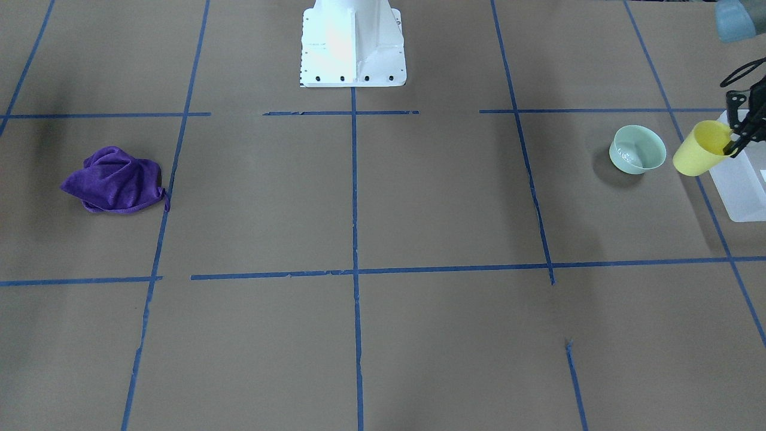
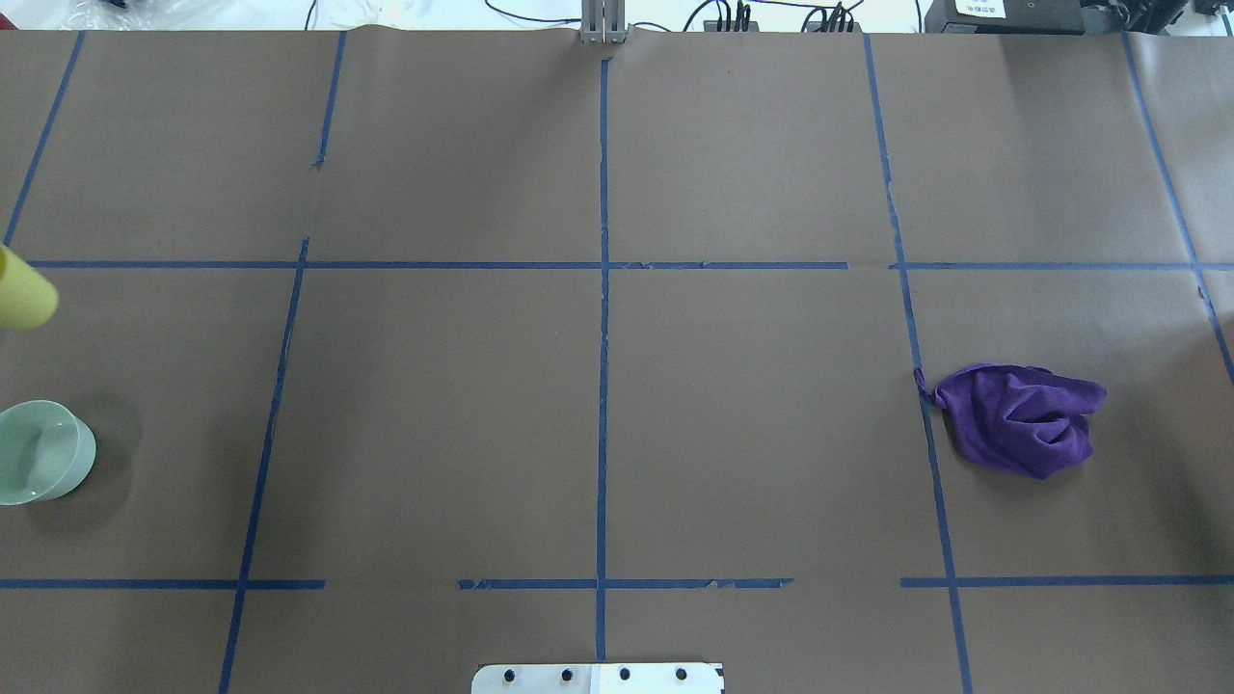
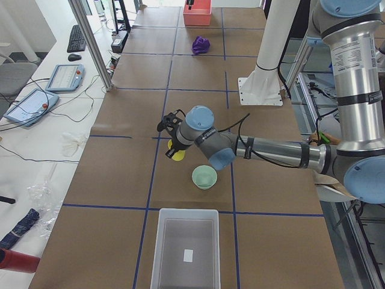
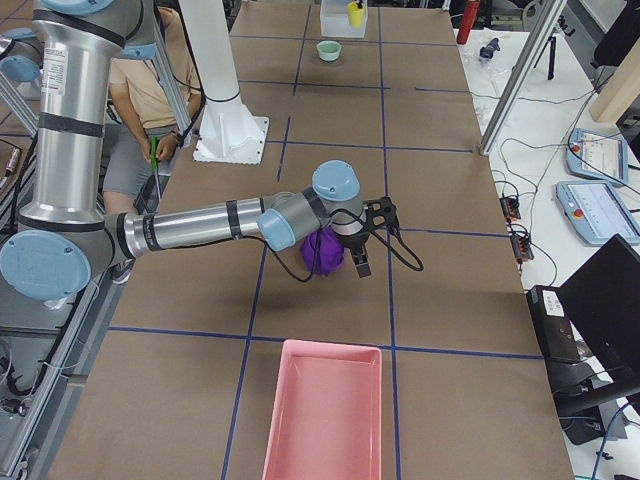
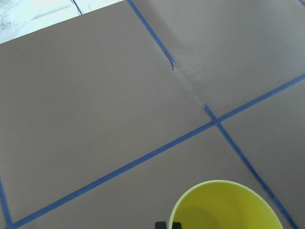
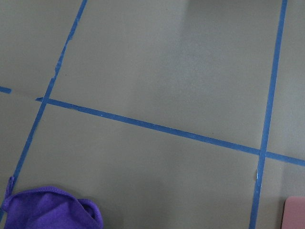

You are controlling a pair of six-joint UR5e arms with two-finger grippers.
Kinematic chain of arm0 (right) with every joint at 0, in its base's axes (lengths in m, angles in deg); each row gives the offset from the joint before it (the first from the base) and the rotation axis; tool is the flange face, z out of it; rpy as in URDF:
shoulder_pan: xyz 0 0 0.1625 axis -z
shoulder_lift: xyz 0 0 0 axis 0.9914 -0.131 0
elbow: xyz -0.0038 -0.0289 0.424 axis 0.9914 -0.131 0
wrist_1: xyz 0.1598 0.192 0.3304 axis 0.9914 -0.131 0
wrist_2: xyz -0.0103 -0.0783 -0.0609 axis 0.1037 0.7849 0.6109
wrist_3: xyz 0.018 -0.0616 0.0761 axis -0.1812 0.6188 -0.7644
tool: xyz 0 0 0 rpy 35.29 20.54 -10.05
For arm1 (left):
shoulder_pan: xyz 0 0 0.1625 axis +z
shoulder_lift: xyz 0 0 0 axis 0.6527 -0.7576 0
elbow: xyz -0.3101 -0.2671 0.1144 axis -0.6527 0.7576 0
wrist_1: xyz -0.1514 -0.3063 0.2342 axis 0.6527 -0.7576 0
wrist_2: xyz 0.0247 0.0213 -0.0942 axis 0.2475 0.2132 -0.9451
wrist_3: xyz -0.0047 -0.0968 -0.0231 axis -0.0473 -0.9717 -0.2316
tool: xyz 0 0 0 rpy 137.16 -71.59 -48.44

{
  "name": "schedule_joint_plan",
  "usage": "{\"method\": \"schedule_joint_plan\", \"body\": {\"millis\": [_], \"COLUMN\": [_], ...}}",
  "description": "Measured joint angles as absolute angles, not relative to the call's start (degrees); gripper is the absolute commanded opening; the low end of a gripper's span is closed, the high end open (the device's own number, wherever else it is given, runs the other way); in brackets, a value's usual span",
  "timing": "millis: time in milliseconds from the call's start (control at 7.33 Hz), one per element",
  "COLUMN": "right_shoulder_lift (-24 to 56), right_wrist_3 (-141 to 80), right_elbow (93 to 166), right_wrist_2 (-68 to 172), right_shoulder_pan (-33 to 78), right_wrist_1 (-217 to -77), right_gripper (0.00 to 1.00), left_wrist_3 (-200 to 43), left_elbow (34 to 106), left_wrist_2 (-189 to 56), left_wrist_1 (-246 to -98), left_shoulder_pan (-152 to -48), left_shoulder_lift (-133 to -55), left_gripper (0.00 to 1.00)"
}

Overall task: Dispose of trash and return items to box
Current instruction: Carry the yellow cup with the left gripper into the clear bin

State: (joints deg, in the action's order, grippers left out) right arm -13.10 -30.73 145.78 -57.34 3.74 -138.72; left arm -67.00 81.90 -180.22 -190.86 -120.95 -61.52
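Two tools show: the left tool (image 1: 733, 145) grips the yellow cup (image 1: 699, 151) by its rim, tilted above the surface (image 1: 419, 209) near the green bowl (image 1: 638, 149) and box (image 1: 742, 188); the right tool (image 4: 360, 264) is open.

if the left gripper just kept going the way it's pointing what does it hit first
Probably the bare brown paper table near a blue tape crossing: the left gripper, shut on the yellow cup, points down at it with nothing else ahead. Depth is unclear.
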Motion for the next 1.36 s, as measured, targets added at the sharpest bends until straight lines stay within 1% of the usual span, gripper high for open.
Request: {"method": "schedule_joint_plan", "body": {"millis": [409,818,1364], "right_shoulder_lift": [-13.0,-12.99,-13.0], "right_wrist_3": [-30.66,-30.51,-30.4], "right_elbow": [145.78,145.6,145.4], "right_wrist_2": [-57.08,-57.05,-57.12], "right_shoulder_pan": [4.0,4.1,4.3], "right_wrist_1": [-138.72,-138.72,-138.7], "right_gripper": [1.0,1.0,1.0], "left_wrist_3": [-44.17,-35.7,-34.61], "left_elbow": [68.35,63.12,58.01], "left_wrist_2": [-187.0,-190.51,-187.36], "left_wrist_1": [-190.91,-191.01,-193.92], "left_shoulder_pan": [-132.29,-136.7,-136.7], "left_shoulder_lift": [-61.21,-59.47,-58.94], "left_gripper": [0.0,0.0,0.0]}}
